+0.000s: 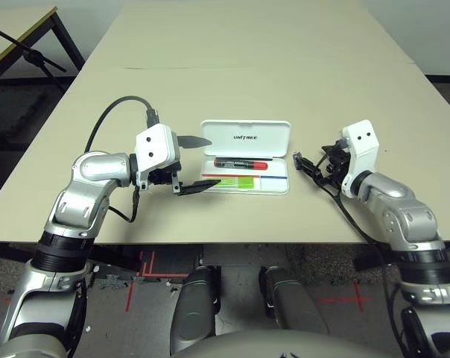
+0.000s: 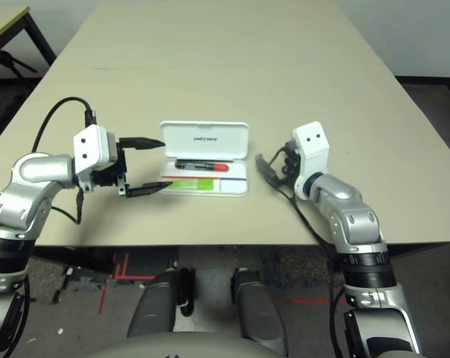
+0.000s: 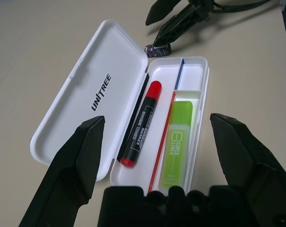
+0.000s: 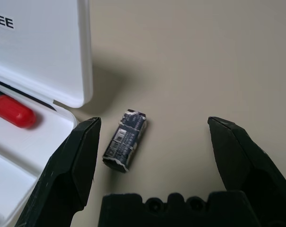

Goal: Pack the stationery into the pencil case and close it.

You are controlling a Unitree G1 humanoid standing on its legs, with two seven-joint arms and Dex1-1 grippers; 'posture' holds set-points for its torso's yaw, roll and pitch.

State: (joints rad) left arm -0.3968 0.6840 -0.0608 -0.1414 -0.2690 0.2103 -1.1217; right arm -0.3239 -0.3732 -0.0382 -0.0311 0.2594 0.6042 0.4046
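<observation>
The white pencil case point(image 1: 246, 137) lies open in the middle of the table, its lid with "UNITREE" lettering folded back flat. In its tray point(image 3: 192, 75) lie a black marker with a red cap point(image 3: 142, 125) and a lime-green highlighter point(image 3: 177, 142). A tiny dark stubby piece point(image 4: 125, 139) rests on the table just off the case's right end. My left gripper point(image 1: 203, 162) is open at the case's left end, holding nothing. My right gripper point(image 4: 153, 123) is open around the stubby piece without touching it.
The beige table point(image 1: 247, 67) stretches far back behind the case. A second table with black legs point(image 1: 31, 37) stands at the far left. Cables run along both forearms.
</observation>
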